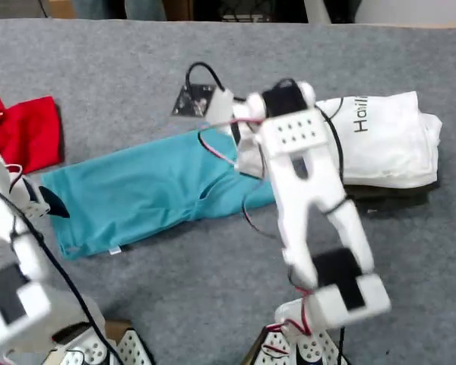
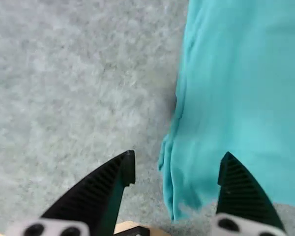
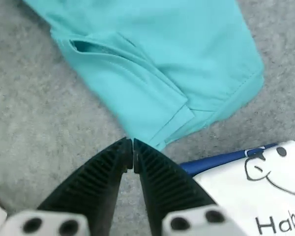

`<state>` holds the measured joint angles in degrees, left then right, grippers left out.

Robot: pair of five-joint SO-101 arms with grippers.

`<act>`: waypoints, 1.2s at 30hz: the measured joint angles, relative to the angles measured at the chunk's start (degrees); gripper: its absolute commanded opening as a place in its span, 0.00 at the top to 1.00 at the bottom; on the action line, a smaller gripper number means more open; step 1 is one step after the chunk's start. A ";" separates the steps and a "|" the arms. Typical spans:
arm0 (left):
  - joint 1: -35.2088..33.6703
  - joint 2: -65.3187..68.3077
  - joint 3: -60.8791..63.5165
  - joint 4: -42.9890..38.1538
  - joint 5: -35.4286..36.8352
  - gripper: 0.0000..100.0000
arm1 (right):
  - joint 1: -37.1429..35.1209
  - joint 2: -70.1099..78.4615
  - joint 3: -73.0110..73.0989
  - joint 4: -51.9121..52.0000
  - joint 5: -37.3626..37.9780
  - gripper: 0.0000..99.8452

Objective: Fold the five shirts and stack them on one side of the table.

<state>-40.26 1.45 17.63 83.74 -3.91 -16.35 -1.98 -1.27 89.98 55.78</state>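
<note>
A teal shirt (image 1: 148, 186), folded into a long strip, lies across the middle of the grey mat. My left gripper (image 2: 177, 164) is open and straddles the strip's left end (image 2: 187, 191), one finger over the mat and one over the cloth. My right gripper (image 3: 132, 147) is shut with nothing in it, its tips just off the strip's right corner (image 3: 172, 118). A folded white shirt (image 1: 387, 141) tops a stack at the right, with a dark one (image 1: 395, 190) under it. A blue layer (image 3: 216, 160) peeks out beneath the white shirt (image 3: 255, 196). A red shirt (image 1: 26, 129) lies crumpled at the far left.
My right arm (image 1: 311, 190) stretches from the near edge over the teal strip's right end. My left arm (image 1: 15, 251) stands at the near left corner. Bare grey mat (image 1: 182, 289) lies in front of the strip and behind it toward the far table edge.
</note>
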 measured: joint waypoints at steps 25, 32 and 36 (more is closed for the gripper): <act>10.64 22.07 -20.04 6.24 4.13 0.97 | -1.58 -9.49 6.86 -4.75 -5.10 0.99; 21.89 12.40 -24.53 12.40 4.48 0.97 | 10.02 5.36 -15.65 0.09 -9.14 0.99; 29.01 10.81 -27.87 14.24 4.84 0.97 | 16.79 13.89 -31.91 5.98 -9.93 0.99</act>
<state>-11.25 12.26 -10.24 97.98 0.92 0.44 11.91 -33.19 95.96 45.85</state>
